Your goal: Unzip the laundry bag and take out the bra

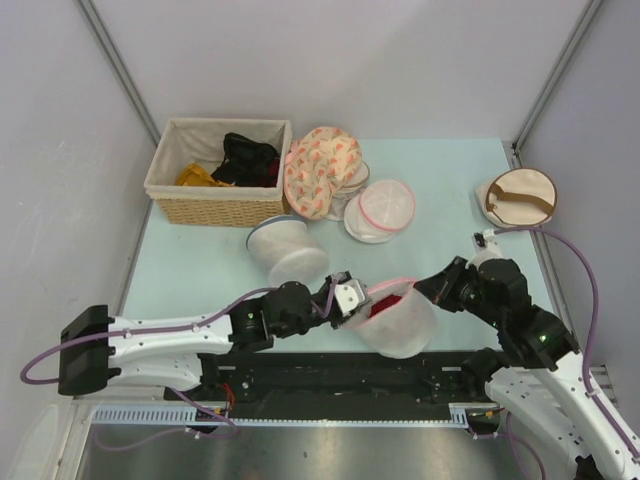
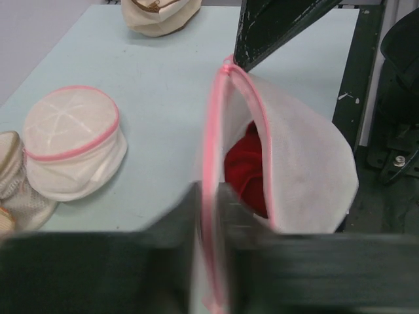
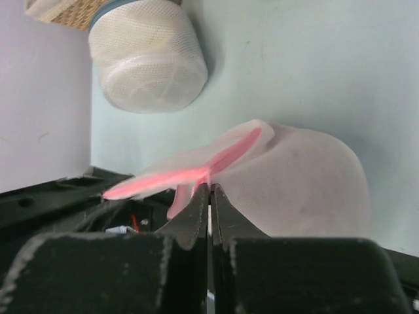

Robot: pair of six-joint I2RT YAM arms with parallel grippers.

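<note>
The laundry bag (image 1: 405,318), white mesh with a pink zipper band, hangs between both grippers at the table's near edge. Its rim gapes open, and the red bra (image 1: 385,303) shows inside. My left gripper (image 1: 350,300) is slightly open around the pink band at the bag's left end. In the left wrist view the band (image 2: 211,163) runs down between the slightly open jaws (image 2: 209,203), with the bra (image 2: 245,167) just right of it. My right gripper (image 1: 425,290) is shut on the pink band at the bag's right end, seen in the right wrist view (image 3: 210,193) with the bag's body (image 3: 294,183) behind.
A wicker basket (image 1: 215,205) at the back left holds a black garment (image 1: 248,158) and yellow cloth (image 1: 195,177). A white mesh cylinder (image 1: 288,250) lies just behind the left gripper. A peach floral bag (image 1: 320,170), another pink-trimmed pouch (image 1: 382,208) and a beige round bag (image 1: 517,197) lie further back.
</note>
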